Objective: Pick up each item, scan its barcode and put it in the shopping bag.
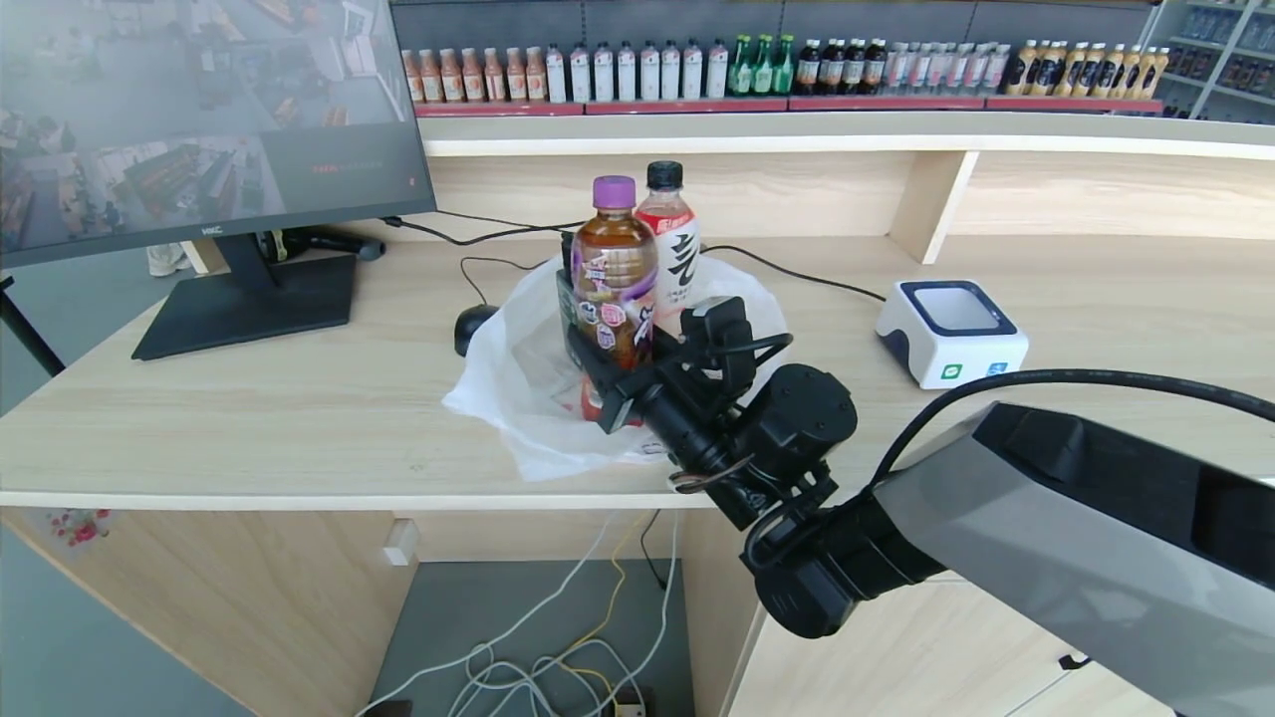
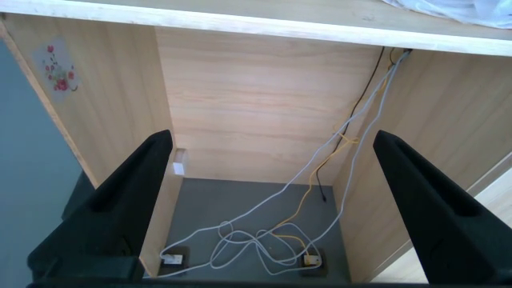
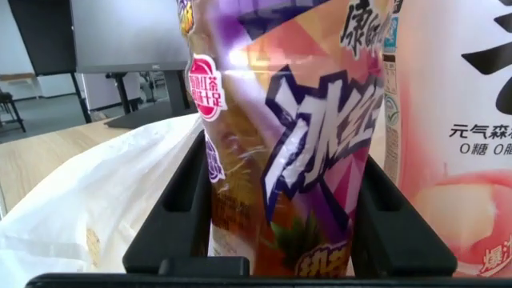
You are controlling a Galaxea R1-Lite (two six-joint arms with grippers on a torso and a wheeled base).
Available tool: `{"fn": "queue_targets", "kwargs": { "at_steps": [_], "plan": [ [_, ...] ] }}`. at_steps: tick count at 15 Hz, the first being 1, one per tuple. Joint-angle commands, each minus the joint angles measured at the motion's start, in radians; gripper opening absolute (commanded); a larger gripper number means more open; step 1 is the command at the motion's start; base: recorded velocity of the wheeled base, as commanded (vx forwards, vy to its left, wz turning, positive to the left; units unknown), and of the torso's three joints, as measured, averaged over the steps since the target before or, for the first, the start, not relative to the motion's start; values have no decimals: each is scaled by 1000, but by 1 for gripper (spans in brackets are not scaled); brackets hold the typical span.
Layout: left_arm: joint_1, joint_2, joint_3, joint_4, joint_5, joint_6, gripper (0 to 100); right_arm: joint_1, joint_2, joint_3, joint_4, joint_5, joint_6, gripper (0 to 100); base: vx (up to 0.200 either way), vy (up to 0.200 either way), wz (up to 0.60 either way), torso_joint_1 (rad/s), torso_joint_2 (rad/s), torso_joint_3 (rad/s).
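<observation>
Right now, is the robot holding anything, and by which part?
Yes: the right gripper clamps the purple-capped bottle by its lower body. The left gripper is open, holding nothing.

**Right arm** (image 1: pixel 1076 538): a smooth, angular grey shell with a black inset panel is covering the forearm. Black cylindrical wrist joints (image 1: pixel 797 428) are following it, and a black cable (image 1: pixel 1056 375) is running alongside.

**Right gripper** (image 1: pixel 613 334): two flat, matte-black fingers (image 3: pixel 180 200) are showing moulded rectangular recesses.

**Left gripper** (image 2: pixel 276 200): its two black fingers (image 2: pixel 120 200) are tapering like wedges towards the tips.
</observation>
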Motion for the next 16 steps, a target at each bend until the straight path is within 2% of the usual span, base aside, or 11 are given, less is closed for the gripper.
{"fn": "queue_targets", "kwargs": {
  "at_steps": [1,12,13,16],
  "plan": [
    [0,0,0,0,0,-1,100,2,17,0,-3,2,0,0,0,0,0,0,0,0],
    [0,0,0,0,-1,-1,100,-1,38,0,-11,1,6,0,0,0,0,0,0,0],
    [0,0,0,0,-1,-1,100,-1,38,0,-11,1,6,100,0,0,0,0,0,0],
    [0,0,0,0,0,-1,100,4,31,-1,-11,7,5,100,0,0,0,0,0,0]
  ]
}}
